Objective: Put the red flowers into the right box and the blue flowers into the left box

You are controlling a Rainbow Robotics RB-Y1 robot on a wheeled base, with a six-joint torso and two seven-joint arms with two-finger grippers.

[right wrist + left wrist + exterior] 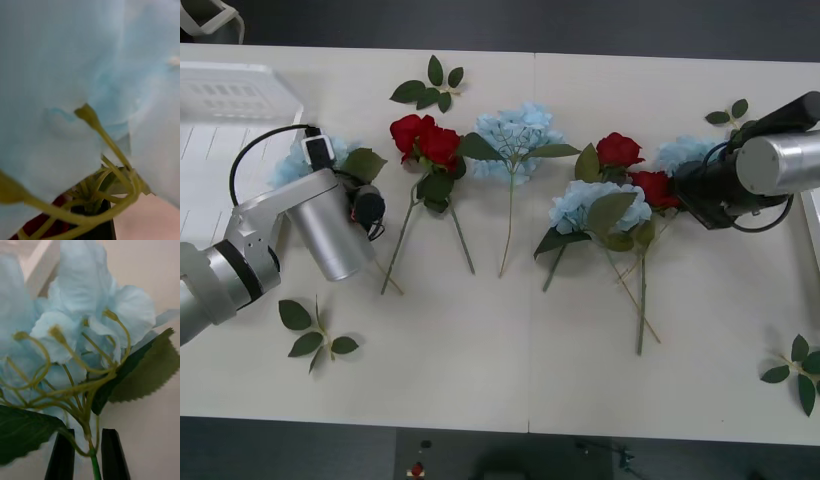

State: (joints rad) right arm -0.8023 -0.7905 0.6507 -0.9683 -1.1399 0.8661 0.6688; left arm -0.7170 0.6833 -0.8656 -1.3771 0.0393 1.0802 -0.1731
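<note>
The blue flowers [515, 135] lie spread along the table [480, 370]: one head at the left beside the left box [220, 100], one in the middle, one right of centre [590, 205], and one at the far right [685, 152] by the right gripper; the red flowers [425, 140] lie between them, a pair left of centre and two more [620, 150] on the right; loose leaf sprigs [315, 335] lie around the edges.

Step in hand, as judged: pick-up of blue flowers on both sides; no flower is in a box yet.

Left gripper [88, 453]: in the left wrist view the two black fingers [62, 457] stand either side of the green stem [94, 465] just below the hydrangea cluster [82, 326], close to it; whether they press on the stem or merely bracket it cannot be told. In the front view this gripper [365, 210] sits near the left-end blue head [292, 165], near the left box's wall.

Right gripper [685, 195]: in the front view it lies among the right-hand roses and the far-right blue head; the fingers are shut.

Next move, as judged: confirm the left grip on the stem, lift clear of the table, carry over the basket rim and release; the large leaf [146, 371] may catch on the rim.

View differences: the front view gives the overall layout and the box position; the left wrist view gives the stem-to-finger relation; the right wrist view gives pale blue petals [56, 56], green stalks [112, 150] and a trace of red [41, 221] pressed close to the lens.
</note>
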